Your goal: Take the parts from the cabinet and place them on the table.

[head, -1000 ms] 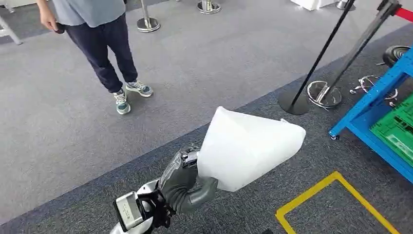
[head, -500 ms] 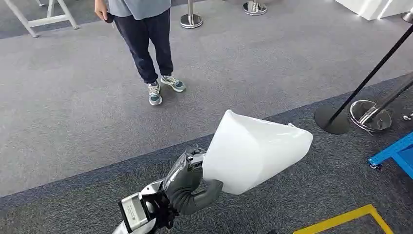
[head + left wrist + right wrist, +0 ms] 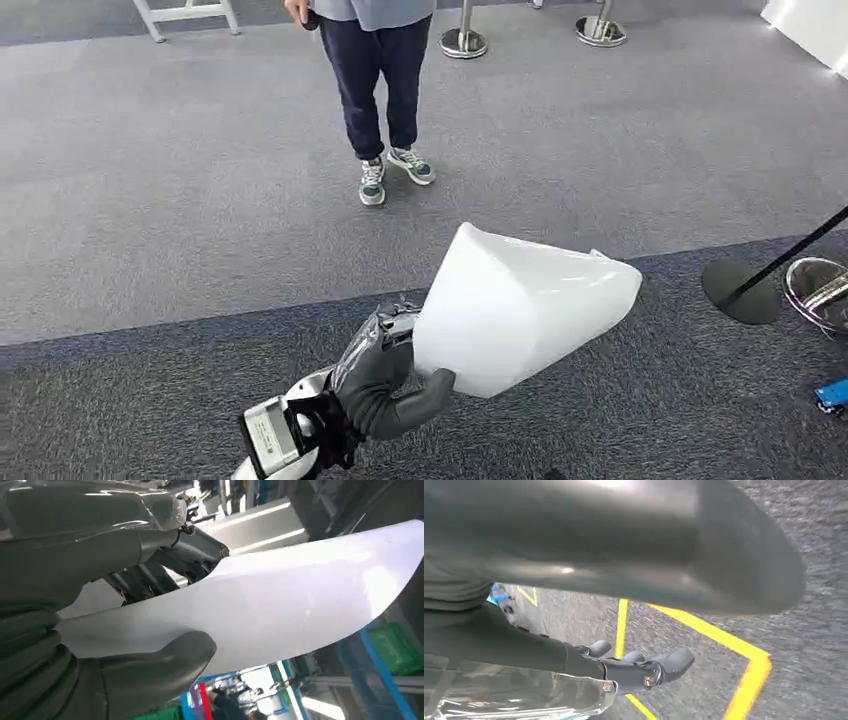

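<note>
Covering most of the head view, grey carpet lies under a person standing ahead. The white part is raised over the carpet, gripped at its near edge by the left hand, thumb beneath. The right hand hangs empty, fingers spread, above yellow tape.

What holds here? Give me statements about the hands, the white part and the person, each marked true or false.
1. The left hand holds the white part. True.
2. The white part lies on the carpet. False: it is held up above the floor.
3. A person stands on the grey carpet ahead. True.
4. The right hand holds a second part. False: it holds nothing, its fingers apart over the yellow floor line.
</note>
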